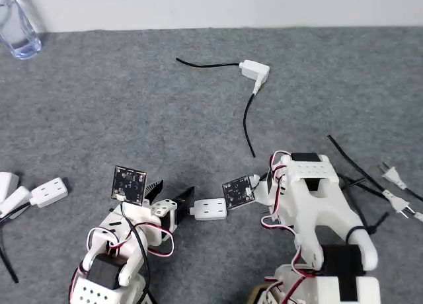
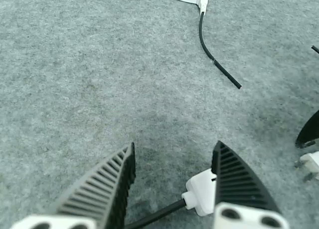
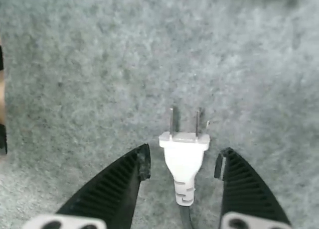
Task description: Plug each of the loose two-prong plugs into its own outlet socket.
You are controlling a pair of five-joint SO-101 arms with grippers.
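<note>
High view — plug [image 1: 259, 85] in far socket [image 1: 254, 69]

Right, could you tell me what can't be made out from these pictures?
Left wrist view: the white socket sits partly behind a finger; contact cannot be judged.
Right wrist view: the plug has its cable cut off by the frame edge.
High view: the right arm covers the plug; a white piece is cut by the left edge.

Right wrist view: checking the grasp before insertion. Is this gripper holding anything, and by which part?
Nothing gripped: the two-prong plug lies between the right gripper's open fingers, a gap showing on each side of its body.
</note>
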